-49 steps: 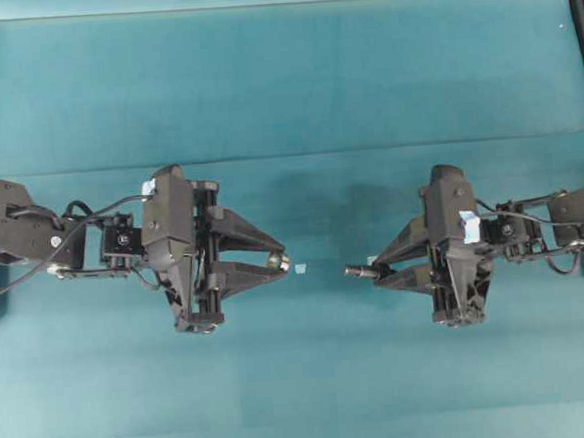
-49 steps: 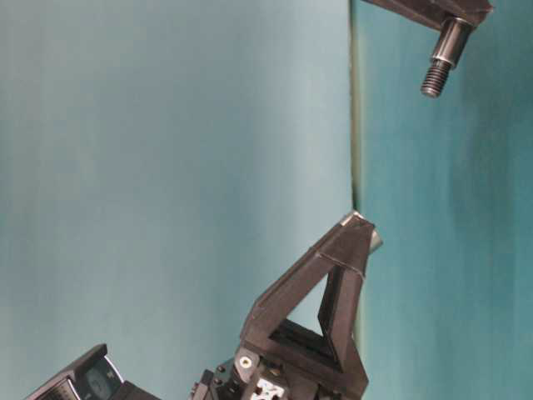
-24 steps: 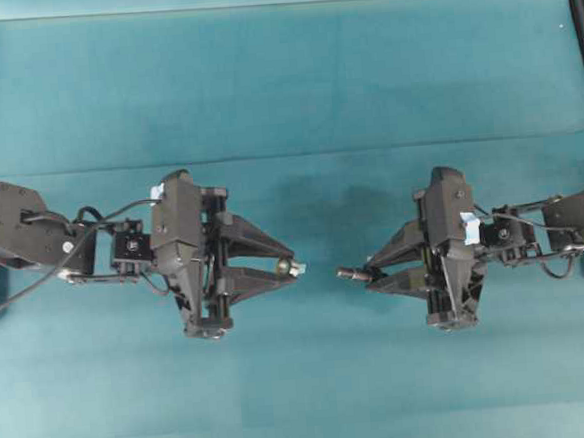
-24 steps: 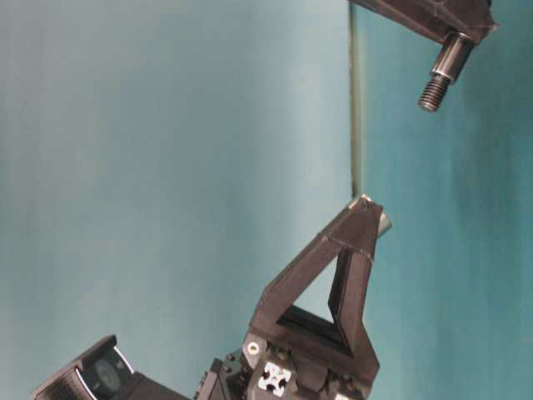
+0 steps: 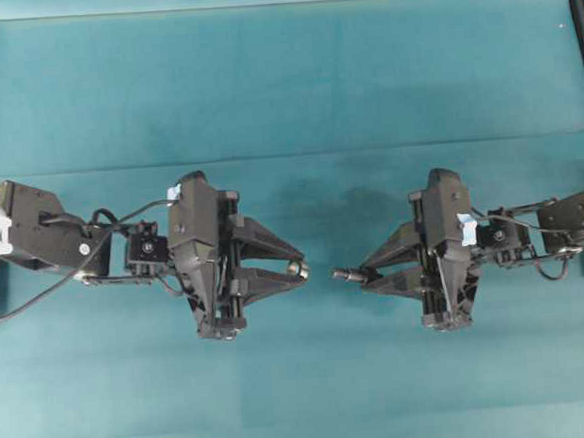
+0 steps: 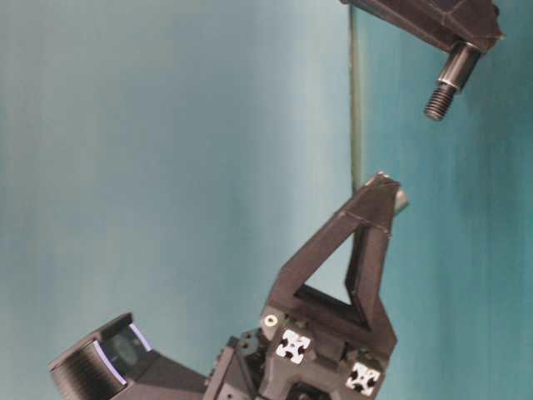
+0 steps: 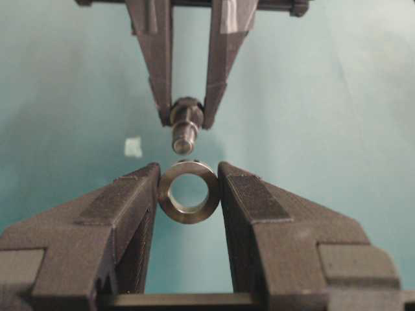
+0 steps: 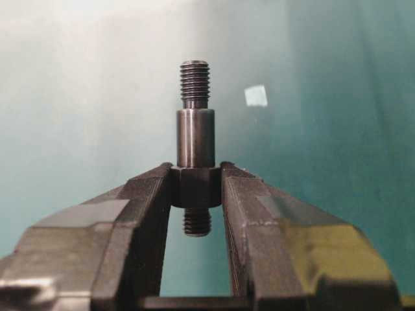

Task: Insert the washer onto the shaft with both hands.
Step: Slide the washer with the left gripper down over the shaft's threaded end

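Holding stiff, slick metal: your left end effector pinches washer by its rim, right end effector clamps shaft at collar; keep threaded tip free.

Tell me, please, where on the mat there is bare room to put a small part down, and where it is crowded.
Free: the wide teal mat above both arms, and the strip below them. Crowded: the middle, where the left hand holding the washer faces the right hand holding the shaft across a narrow gap. A pale tape scrap lies below that gap.
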You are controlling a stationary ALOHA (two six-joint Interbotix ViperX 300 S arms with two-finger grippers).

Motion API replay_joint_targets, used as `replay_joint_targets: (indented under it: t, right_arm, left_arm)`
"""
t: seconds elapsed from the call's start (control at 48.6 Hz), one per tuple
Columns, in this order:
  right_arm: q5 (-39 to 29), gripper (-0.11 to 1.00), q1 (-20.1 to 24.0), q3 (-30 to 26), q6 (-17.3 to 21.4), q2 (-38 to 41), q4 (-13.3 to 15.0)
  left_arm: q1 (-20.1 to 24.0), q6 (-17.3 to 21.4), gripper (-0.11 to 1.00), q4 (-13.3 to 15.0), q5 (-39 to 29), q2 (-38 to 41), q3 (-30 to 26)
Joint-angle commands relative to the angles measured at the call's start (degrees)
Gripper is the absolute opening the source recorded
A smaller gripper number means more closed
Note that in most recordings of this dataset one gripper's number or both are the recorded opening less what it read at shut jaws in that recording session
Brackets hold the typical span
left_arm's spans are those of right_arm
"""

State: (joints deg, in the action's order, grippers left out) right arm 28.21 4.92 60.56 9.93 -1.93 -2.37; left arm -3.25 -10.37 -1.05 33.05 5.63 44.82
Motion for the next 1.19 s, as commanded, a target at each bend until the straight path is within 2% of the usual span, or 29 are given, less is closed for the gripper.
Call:
replay_joint_targets:
  t: [0.0,1.173]
  right_arm:
    - [1.41,0.0,0.18,-0.79,0.7,0.0,-0.09]
    - [4.39,0.0,0.88,-1.93,1.41,1.58,-0.09]
  left_arm:
    - [-0.44,-0.09,0.38,0.09,1.23,0.0,-0.79]
    - [-0.62,-0.62,0.38,0.09,1.58,4.92,-5.45]
